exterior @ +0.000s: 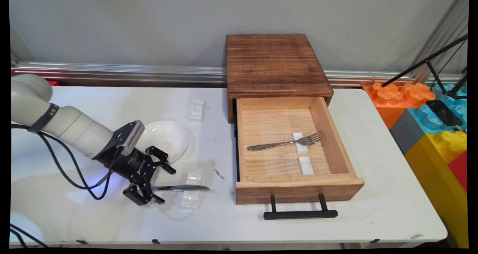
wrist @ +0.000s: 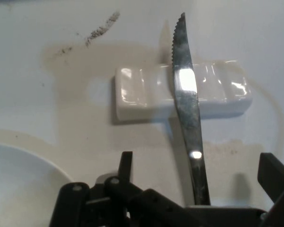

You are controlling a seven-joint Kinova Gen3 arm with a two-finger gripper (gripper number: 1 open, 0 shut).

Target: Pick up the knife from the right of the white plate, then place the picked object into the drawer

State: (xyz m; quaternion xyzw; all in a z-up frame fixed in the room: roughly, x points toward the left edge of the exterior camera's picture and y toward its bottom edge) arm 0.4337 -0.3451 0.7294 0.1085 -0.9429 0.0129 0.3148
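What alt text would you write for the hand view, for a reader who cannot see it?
A serrated knife lies across a white ceramic rest on the white table, its handle running down between the open black gripper fingers. A white plate's rim shows at lower left.

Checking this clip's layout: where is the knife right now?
In the main view the knife lies front left on the table, its blade across a white rest, its handle between the open gripper fingers.

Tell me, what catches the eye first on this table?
Probably the open wooden drawer at the middle, with a fork lying inside across a small white rest. At the left, the robot's black gripper has its fingers spread around the handle of a knife, whose serrated blade lies over another white rest. A white plate sits just behind it.
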